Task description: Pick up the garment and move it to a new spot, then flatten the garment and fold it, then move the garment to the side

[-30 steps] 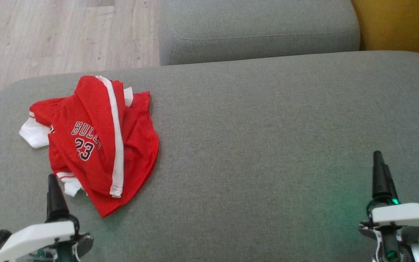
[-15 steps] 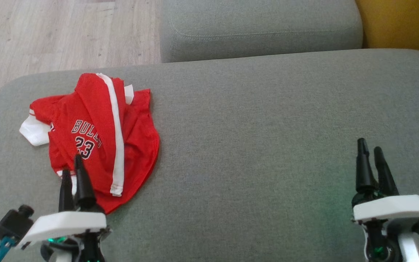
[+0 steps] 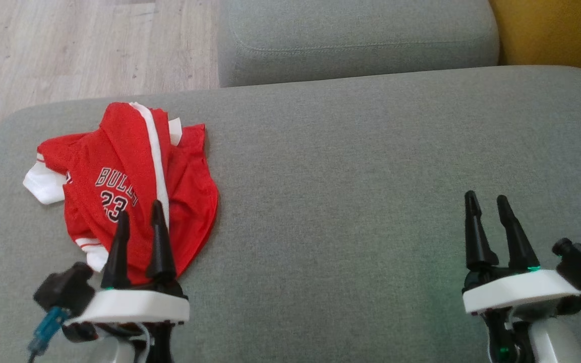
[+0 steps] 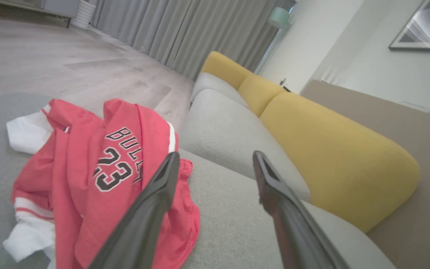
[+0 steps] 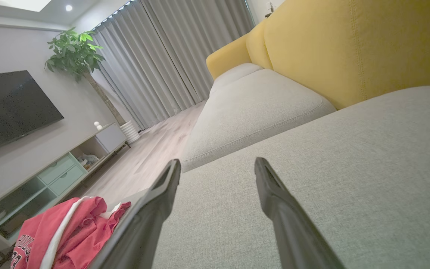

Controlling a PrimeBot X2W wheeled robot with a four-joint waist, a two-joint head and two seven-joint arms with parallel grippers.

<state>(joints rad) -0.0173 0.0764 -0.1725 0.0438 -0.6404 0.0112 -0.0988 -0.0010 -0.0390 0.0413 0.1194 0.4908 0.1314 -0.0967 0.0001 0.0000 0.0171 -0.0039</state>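
The garment (image 3: 134, 186) is a red jersey with white trim and the number 23, lying crumpled on the left part of the grey sofa seat (image 3: 361, 191). It shows again in the left wrist view (image 4: 99, 175) and low at the left of the right wrist view (image 5: 65, 231). My left gripper (image 3: 140, 217) is open, hovering over the garment's near edge with nothing between its fingers. My right gripper (image 3: 487, 201) stands open over bare cushion far to the right, well apart from the garment.
A second grey cushion (image 3: 356, 40) lies beyond the seat, with yellow backrests (image 4: 334, 157) along the right. Wooden floor (image 3: 68, 45) runs past the seat's far left edge. A TV cabinet (image 5: 50, 172) and a potted plant (image 5: 73, 52) stand across the room.
My left gripper has moved forward and to the right, from beside the garment's near corner to over its near edge. The right gripper has shifted left and slightly forward. The garment has not moved.
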